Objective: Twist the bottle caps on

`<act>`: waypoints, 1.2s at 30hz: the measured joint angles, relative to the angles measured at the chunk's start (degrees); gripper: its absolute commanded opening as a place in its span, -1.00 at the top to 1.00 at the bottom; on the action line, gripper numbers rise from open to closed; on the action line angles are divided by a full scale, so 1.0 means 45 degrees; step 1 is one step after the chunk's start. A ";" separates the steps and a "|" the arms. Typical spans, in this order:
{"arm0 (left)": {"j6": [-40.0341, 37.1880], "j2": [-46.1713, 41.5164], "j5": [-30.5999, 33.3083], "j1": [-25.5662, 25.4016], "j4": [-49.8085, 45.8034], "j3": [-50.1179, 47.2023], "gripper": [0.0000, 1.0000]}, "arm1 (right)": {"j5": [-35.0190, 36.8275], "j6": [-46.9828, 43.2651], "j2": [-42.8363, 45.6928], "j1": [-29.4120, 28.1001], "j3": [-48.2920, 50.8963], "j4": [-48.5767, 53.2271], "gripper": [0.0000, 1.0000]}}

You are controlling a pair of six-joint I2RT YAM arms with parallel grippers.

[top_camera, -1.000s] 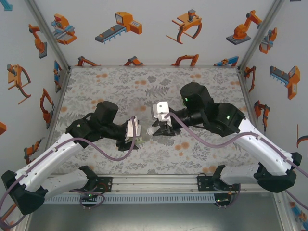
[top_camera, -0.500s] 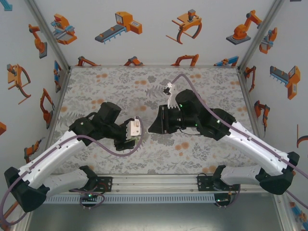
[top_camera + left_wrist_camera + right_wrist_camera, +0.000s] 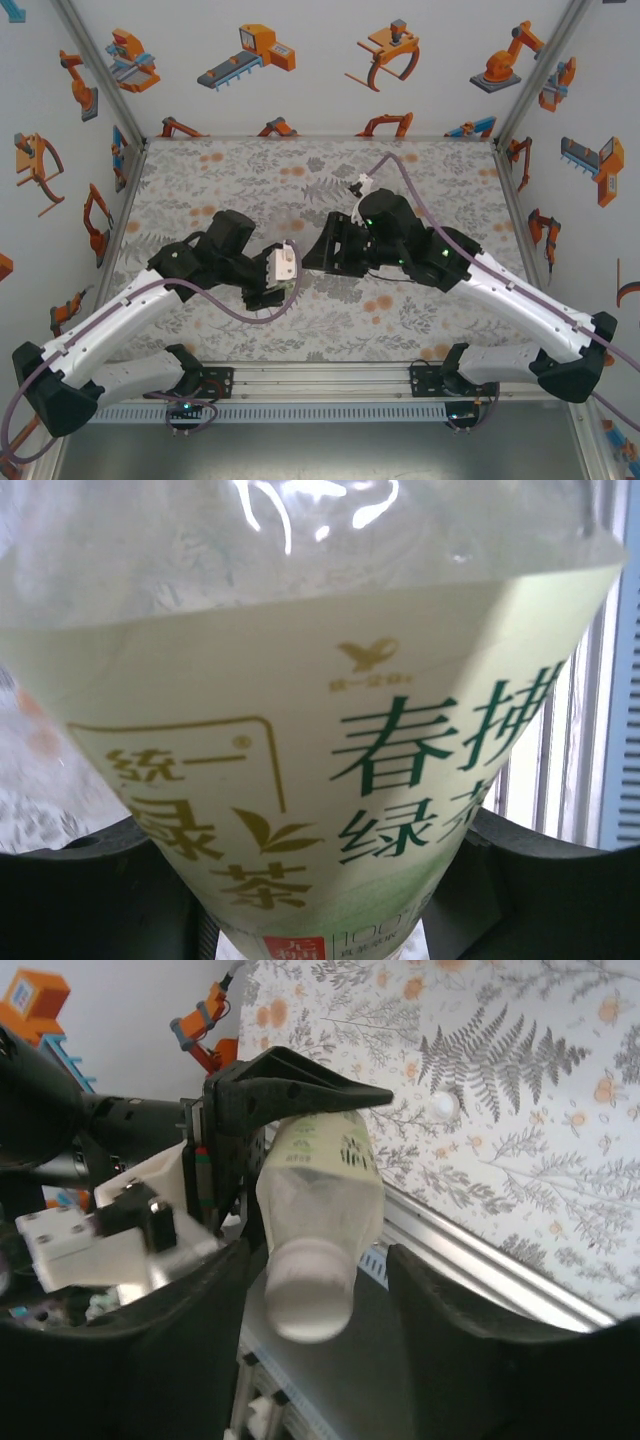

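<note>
My left gripper (image 3: 320, 880) is shut on the bottle (image 3: 330, 730), a clear one with a pale yellow-green label, held between its dark fingers (image 3: 90, 880). In the right wrist view that bottle (image 3: 325, 1175) points its neck at the camera, with a white bottle cap (image 3: 305, 1300) on the neck. My right gripper (image 3: 315, 1260) is open, its jaws standing on either side of the cap with a gap showing. A second small white cap (image 3: 441, 1105) lies loose on the mat. From above, the two grippers meet at mid-table, the left gripper (image 3: 285, 272) facing the right gripper (image 3: 318, 255).
The floral mat (image 3: 250, 180) covers the table. A metal rail (image 3: 480, 1250) runs along the near edge below the bottle. Printed enclosure walls (image 3: 60, 150) stand at the left, back and right.
My right wrist has rolled over and its jaws have opened off the cap. The left arm, still holding the bottle, has shifted slightly toward the right gripper.
</note>
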State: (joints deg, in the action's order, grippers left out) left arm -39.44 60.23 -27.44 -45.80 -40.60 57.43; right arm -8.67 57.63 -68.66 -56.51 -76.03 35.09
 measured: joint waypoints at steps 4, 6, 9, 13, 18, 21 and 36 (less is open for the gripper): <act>-0.0005 -0.0053 -0.0568 -0.0053 0.0685 0.0141 1.00 | 0.0063 -0.1967 -0.0010 -0.0019 -0.0748 0.0243 -0.33; -0.0010 -0.0141 -0.0753 -0.0058 0.0923 0.0189 1.00 | 0.0102 -0.3109 0.0078 -0.0019 -0.1137 0.0282 -0.32; -0.0010 -0.0262 -0.0865 -0.0063 0.1005 0.0189 1.00 | 0.0083 -0.4760 0.0257 -0.0019 -0.1637 0.0272 -0.32; -0.0010 -0.0272 -0.0913 -0.0063 0.1020 0.0189 1.00 | 0.0044 -0.6960 0.0505 -0.0019 -0.2142 0.0136 -0.32; -0.0010 -0.0350 -0.0913 -0.0063 0.1025 0.0189 1.00 | -0.0656 -1.0219 0.0578 -0.0019 -0.2681 0.0136 -0.33; -0.0010 -0.0466 -0.0913 -0.0063 0.1025 0.0189 1.00 | -0.1491 -1.2444 0.0583 -0.0019 -0.2817 0.0165 -0.33; -0.0049 -0.0534 -0.0918 -0.0063 0.1010 0.0189 1.00 | -0.4498 -2.1085 -0.0685 -0.0024 -0.5377 0.4240 -0.10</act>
State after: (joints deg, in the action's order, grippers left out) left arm -39.66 57.82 -31.57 -46.09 -36.05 58.28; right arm -28.91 -37.26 -71.75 -56.62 -100.22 54.17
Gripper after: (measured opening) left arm 0.592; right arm 0.555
